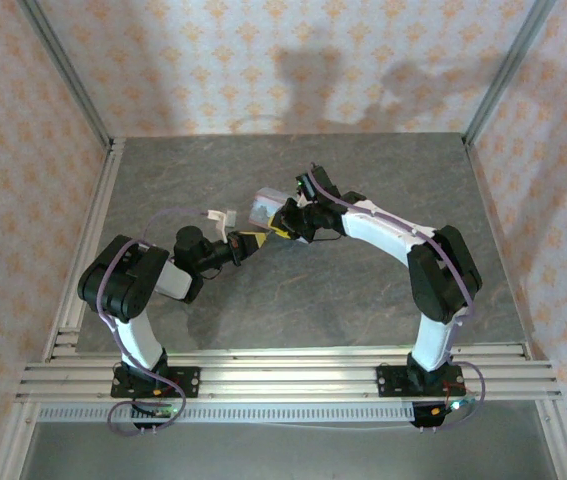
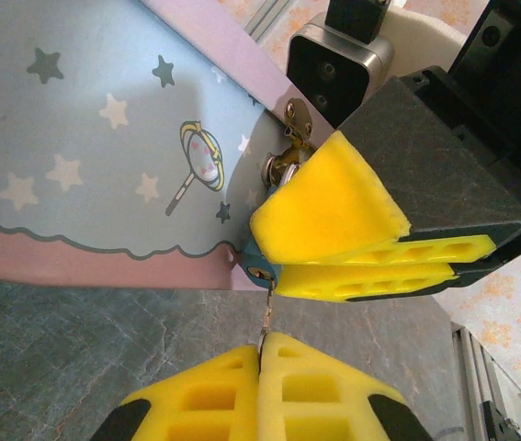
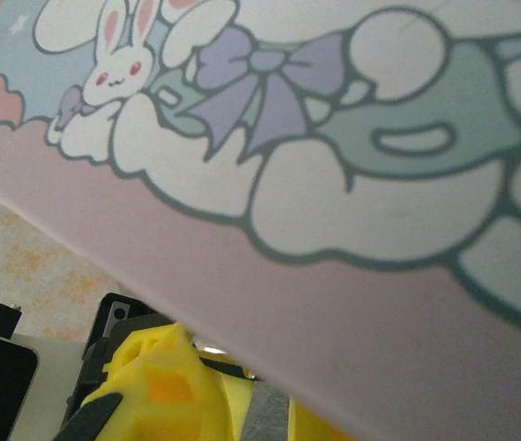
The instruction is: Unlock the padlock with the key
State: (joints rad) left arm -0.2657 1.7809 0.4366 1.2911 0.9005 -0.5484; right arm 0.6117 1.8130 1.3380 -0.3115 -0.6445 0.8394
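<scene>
L gripper: shut tight, pinching key, thin blade protruding just ahead of the tips.

R gripper: clamped on padlock, w/ only a sliver of teal body showing betw. the yellow pads.

Padlock position: directly ahead of L tips, very near, bottom end facing the key. Key tip at or just short of the lock base. Contact not confirmed, too small to tell.

Shackle end: beyond R pads, at brass clasp of tin. Tin to the left of L tips and further out.

Step judged: inserting key into keyway.

Recommended:
- Align blade w/ keyway before advancing.
- Push slow and straight, no side load. Thin key judged apt to bend or slip in soft pads.
- Hold R clamp firm so lock cannot swivel on clasp.
- Twist only once fully seated, about the key's own axis
</scene>
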